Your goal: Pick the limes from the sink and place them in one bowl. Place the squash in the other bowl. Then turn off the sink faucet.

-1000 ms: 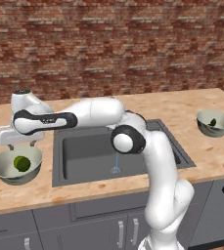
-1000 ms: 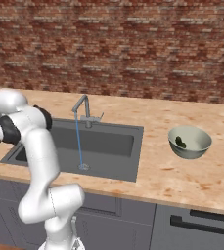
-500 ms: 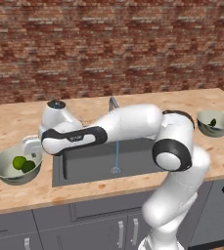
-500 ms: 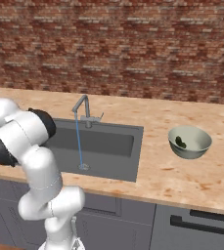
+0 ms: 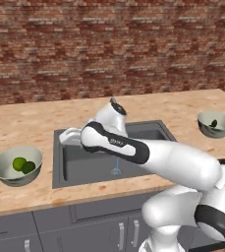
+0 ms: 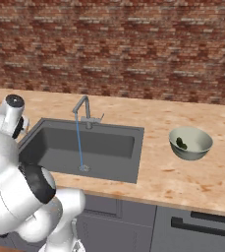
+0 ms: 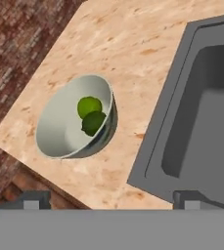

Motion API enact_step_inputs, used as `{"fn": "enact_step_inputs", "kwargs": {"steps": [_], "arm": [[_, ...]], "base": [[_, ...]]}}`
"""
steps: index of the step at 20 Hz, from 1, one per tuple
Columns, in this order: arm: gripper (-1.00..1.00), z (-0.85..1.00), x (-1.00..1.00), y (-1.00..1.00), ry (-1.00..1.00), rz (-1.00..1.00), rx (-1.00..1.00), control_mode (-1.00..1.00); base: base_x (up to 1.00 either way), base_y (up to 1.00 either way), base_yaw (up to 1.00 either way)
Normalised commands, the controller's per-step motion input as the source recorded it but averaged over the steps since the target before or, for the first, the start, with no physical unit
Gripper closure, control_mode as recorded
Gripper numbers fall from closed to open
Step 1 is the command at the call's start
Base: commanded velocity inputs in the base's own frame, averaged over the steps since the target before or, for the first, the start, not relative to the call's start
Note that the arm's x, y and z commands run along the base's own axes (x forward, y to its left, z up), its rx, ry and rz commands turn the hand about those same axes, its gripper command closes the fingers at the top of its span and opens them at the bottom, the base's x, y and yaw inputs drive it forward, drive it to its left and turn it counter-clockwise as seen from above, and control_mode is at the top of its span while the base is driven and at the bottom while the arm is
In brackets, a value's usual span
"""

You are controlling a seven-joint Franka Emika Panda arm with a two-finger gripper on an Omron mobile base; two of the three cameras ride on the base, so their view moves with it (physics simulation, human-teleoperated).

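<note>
A: Two limes (image 5: 23, 165) lying together in one bowl (image 5: 6, 176), left of the sink (image 5: 84, 167) on the counter (image 5: 30, 123); same pair visible from the hand camera, touching, low in the bowl.

B: And the squash?

A: Small dark shape resting in the other bowl (image 6: 198, 149), well to the right of the sink; taken to be the squash (image 6: 181, 143), though too small to say for sure.

B: Changed since a second ago?

A: Arm swung away from above the left bowl, now stretched across the sink's front-left part. Gripper (image 7: 108, 202) near the sink's left rim, nothing carried. Finger tips (image 7: 33, 200) set wide apart at the bottom of the hand view, open and empty.

B: Meaning for the task?

A: Both sorting steps apparently done: sink basin bare of produce. Left over: shutting off the sink faucet (image 6: 84, 110). Thin blue stream of water (image 6: 78, 142) running from the spout down to the drain. Next likely a reach toward the small lever behind the sink.
</note>
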Motion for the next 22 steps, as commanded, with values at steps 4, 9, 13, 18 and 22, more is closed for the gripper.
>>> {"fn": "enact_step_inputs", "kwargs": {"steps": [4, 9, 13, 18, 22], "arm": [[-1.00, 0.91, -0.08, -0.94, 0.02, 0.00, 0.06, -1.00], [-1.00, 0.65, -0.19, -0.78, 0.08, -0.03, 0.00, -1.00], [-1.00, 0.39, -0.08, -0.79, 0.12, -0.09, 0.00, -1.00], [-1.00, 0.04, 0.00, -0.99, 0.05, -0.09, 0.09, -1.00], [-1.00, 0.00, 0.05, -1.00, 0.02, -0.06, 0.14, -1.00]], "base": [[0.00, 0.00, 0.00], [0.00, 0.00, 0.00], [0.00, 0.00, 0.00], [0.00, 0.00, 0.00], [0.00, 0.00, 0.00]]}}
